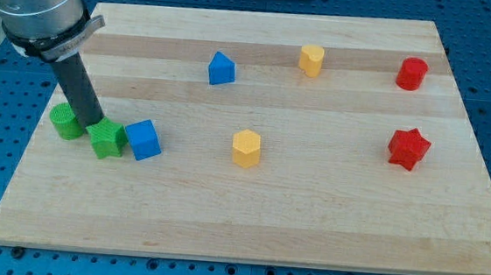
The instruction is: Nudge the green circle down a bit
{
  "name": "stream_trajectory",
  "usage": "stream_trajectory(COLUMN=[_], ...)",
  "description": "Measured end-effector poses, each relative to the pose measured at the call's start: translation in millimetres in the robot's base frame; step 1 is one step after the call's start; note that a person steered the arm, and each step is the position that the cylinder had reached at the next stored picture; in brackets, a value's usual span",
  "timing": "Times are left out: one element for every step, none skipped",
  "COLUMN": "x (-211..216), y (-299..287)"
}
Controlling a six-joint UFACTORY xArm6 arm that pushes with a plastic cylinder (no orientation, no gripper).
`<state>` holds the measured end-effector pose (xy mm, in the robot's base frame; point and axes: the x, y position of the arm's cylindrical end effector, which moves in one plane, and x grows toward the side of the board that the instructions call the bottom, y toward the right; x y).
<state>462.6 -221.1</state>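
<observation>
Eight blocks on tabletop (327, 214). Green circle (65, 122) at view's left edge. Tip (94, 124) wedged between it and green star (108, 138). No fingers: bare rod. Approach step; next, reposition above circle, push toward view's bottom.

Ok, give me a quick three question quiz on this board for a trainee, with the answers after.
1. True or false: my tip sits between the green circle and the green star.
2. How many red blocks lie on the board?
3. Which block is beside the green star on the view's right: A) yellow heart, B) blue cube, C) red star?

Key: 1 true; 2 two; 3 B.
</observation>
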Motion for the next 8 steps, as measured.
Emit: stream_trajectory(x=[-47.1,-58.9,-59.0,-59.0,-53.2,-35.1,-35.1,-27.0], y=[-5.5,-9.6,-44.7,-46.1,-46.2,-46.2,-46.2,-45.0])
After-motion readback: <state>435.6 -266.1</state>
